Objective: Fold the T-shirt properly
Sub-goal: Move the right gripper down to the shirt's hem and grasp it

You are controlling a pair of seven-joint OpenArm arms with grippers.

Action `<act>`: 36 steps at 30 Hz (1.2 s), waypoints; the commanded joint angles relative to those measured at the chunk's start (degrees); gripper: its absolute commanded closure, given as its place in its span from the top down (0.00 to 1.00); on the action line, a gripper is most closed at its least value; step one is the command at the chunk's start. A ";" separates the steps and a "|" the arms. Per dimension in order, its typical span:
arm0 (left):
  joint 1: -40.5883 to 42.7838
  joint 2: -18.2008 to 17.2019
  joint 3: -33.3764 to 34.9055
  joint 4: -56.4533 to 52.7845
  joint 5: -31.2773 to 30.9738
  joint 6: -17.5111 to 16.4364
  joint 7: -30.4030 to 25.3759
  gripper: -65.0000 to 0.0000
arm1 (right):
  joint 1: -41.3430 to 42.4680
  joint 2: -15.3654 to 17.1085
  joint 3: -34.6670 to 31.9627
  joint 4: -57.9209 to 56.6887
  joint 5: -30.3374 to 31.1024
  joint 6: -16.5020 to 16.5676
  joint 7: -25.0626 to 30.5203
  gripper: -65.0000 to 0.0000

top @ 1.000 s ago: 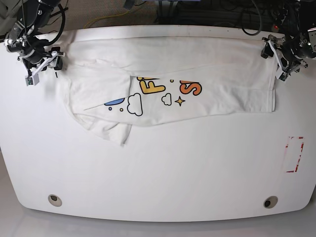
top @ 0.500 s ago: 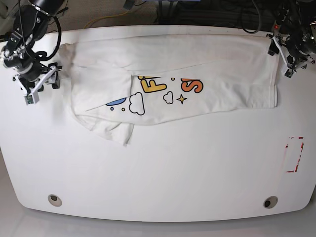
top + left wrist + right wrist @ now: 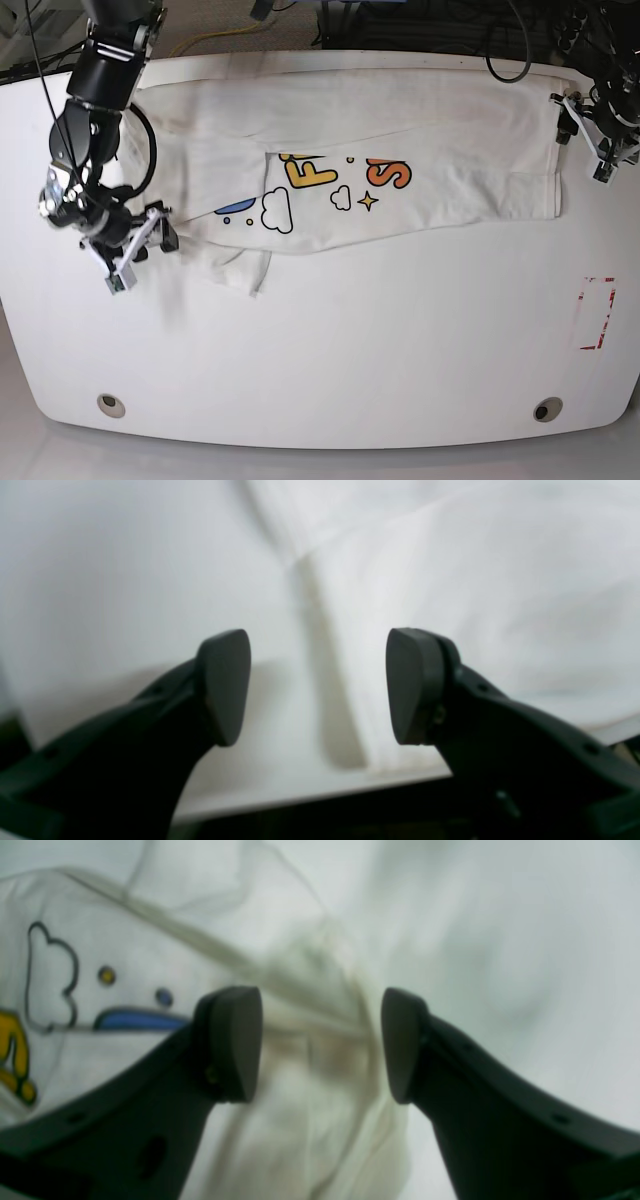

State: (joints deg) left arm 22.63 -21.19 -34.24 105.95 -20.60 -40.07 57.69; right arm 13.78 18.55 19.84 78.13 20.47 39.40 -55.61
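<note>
The white T-shirt (image 3: 450, 130) lies folded lengthwise across the far half of the table, its coloured letters and clouds showing near the middle. A crumpled sleeve (image 3: 235, 265) sticks out at its front left. My right gripper (image 3: 140, 245) is open and empty just left of that sleeve. In the right wrist view the right gripper (image 3: 320, 1045) hovers over bunched cloth of the T-shirt (image 3: 150, 940). My left gripper (image 3: 583, 140) is open and empty beside the shirt's right end. The left wrist view has the left gripper (image 3: 317, 685) straddling the T-shirt (image 3: 475, 580) edge.
The white table (image 3: 350, 350) has two round holes near its front edge, one at the left (image 3: 111, 405) and one at the right (image 3: 547, 409). A red-and-white marked rectangle (image 3: 597, 312) sits at the right. Cables (image 3: 500, 40) hang behind the back edge.
My right arm has swung from the shirt's far left corner toward the front, down to the crumpled sleeve. My left gripper has drifted slightly right and forward. Both stay open.
</note>
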 commanded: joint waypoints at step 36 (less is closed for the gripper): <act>-16.87 5.85 -0.62 -4.98 18.80 0.07 -1.38 0.76 | 15.54 -3.56 -14.34 -30.00 -6.80 0.60 20.14 0.00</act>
State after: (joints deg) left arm 7.97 -14.22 -34.46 101.73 -2.02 -40.36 57.23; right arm 27.42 14.28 5.30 47.13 13.26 39.66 -36.25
